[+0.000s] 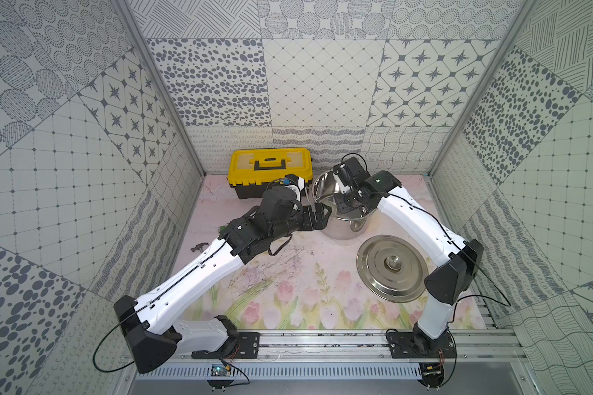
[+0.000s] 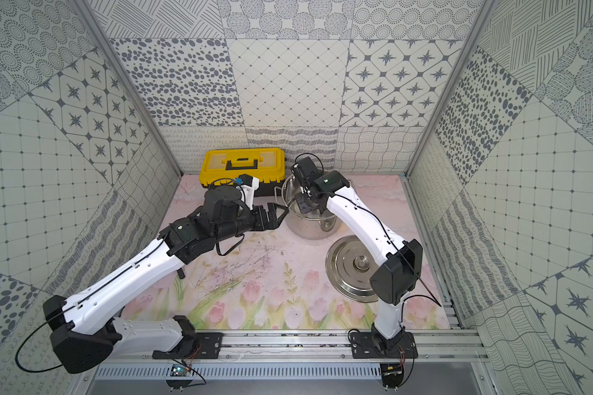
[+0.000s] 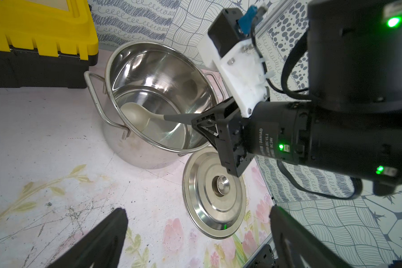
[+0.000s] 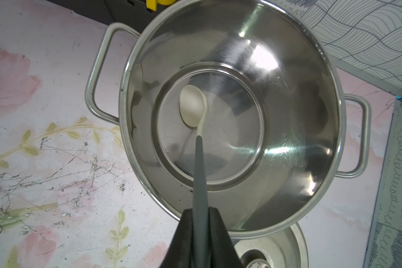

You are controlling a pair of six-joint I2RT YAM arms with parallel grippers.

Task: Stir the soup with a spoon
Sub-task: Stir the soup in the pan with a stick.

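right gripper [image 4: 200, 212] is clamping the spoon [image 4: 199, 162] handle — bowl reaching ahead, down in the pot [image 4: 299, 116] | left gripper [image 3: 197, 210] is hanging open beside it

Shiny silver pot [image 4: 288, 116], cream spoon [image 4: 199, 148] with a dark grey handle; yellow-and-black toolbox [image 1: 243, 167] far left; pink tulip-print table [image 1: 288, 290]; grey-patterned white walls [image 1: 322, 85].
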